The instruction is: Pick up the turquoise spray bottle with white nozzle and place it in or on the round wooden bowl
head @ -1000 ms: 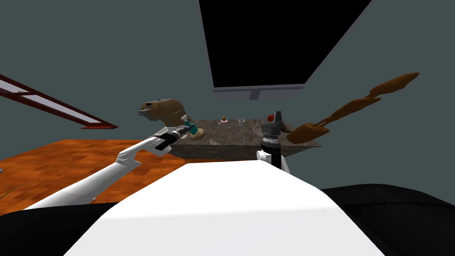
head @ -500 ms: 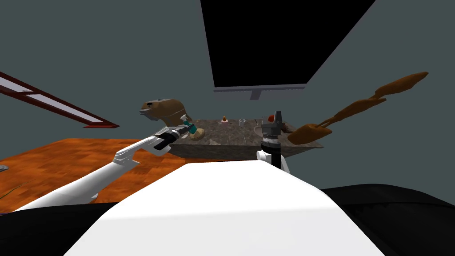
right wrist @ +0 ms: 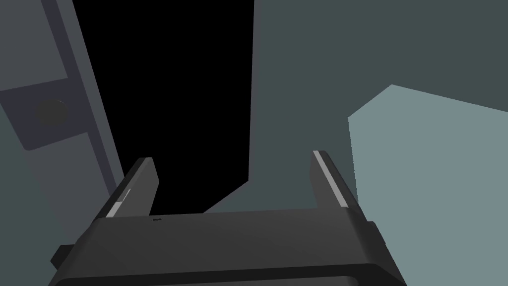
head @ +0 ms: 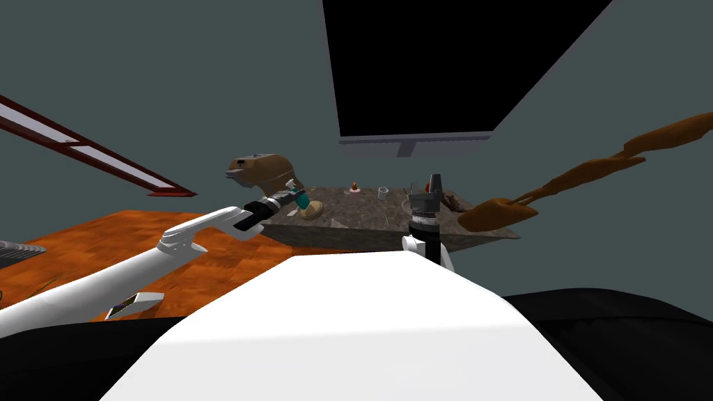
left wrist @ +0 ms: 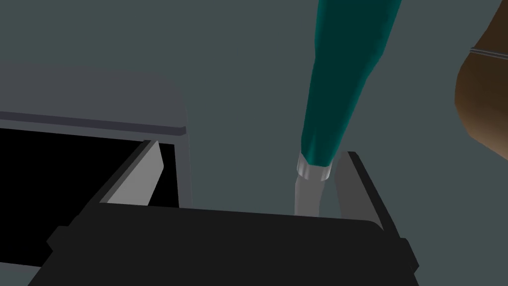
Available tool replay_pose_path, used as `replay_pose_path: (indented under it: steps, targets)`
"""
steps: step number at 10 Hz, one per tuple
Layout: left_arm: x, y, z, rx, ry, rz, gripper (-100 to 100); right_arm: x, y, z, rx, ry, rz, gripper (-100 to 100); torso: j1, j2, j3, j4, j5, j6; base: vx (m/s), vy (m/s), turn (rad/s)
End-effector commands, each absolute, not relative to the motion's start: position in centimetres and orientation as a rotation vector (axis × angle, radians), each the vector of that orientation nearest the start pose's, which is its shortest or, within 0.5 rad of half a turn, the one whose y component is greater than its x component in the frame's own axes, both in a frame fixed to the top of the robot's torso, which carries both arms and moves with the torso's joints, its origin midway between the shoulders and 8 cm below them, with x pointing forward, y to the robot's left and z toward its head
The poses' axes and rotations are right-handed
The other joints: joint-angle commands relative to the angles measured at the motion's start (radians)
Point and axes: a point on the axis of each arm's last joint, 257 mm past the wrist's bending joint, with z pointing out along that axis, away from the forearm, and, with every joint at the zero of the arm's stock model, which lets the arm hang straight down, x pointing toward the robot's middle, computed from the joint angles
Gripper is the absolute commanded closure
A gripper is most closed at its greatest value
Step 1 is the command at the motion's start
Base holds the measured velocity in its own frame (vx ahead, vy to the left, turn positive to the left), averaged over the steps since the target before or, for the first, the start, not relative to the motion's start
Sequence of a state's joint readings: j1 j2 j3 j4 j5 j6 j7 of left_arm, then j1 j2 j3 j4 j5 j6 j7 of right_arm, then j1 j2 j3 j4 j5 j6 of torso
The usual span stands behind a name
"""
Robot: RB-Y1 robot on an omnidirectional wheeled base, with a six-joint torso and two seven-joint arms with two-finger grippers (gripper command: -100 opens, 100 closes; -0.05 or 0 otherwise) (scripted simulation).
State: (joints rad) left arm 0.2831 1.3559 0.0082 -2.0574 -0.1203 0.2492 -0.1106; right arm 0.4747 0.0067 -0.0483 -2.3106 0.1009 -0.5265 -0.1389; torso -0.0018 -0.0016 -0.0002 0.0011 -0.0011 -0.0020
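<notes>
The right gripper [right wrist: 233,161] is raised at the near edge of the grey table [head: 376,217], fingers apart. The left gripper [left wrist: 250,149] is also spread. The turquoise spray bottle [left wrist: 347,74] lies beside one finger, tilted at the round wooden bowl [head: 313,208]; contact with the bowl is unclear.

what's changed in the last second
Mostly my own view swung: red-framed window, floor and table slid across the head view. The left gripper stays by the wooden bowl, fingers apart, with the turquoise spray bottle beside one finger; whether it just let go, I cannot tell. Right gripper unchanged, open.
</notes>
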Motion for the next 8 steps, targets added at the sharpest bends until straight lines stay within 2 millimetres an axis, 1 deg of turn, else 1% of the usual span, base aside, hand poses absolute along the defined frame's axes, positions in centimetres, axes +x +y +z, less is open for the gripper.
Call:
replay_pose_path:
  steps: [1,2,3,8]
  targets:
    - [48.46,38.37,-5.94,0.100,1.746,-0.126,-100,33.40,-27.72,5.02,0.580,0.580,1.346,0,0.000,0.000,0.000,0.000,0.000,0.000,-0.006,-0.006,0.018]
    - [48.56,38.67,-6.26,0.097,1.745,-0.121,-100,33.40,-27.72,5.03,0.580,0.580,1.346,0,-0.001,0.001,0.001,0.000,0.000,0.000,0.000,0.000,0.000]
    - [48.57,38.64,-6.18,0.096,1.746,-0.122,0,33.40,-27.72,5.03,0.580,0.580,1.346,0,-0.001,0.001,0.001,0.000,0.000,0.000,0.000,0.000,0.000]
    - [48.57,38.64,-6.19,0.096,1.746,-0.122,0,33.40,-27.72,5.03,0.580,0.580,1.346,0,-0.001,0.001,0.001,0.000,0.000,0.000,0.000,0.000,0.000]
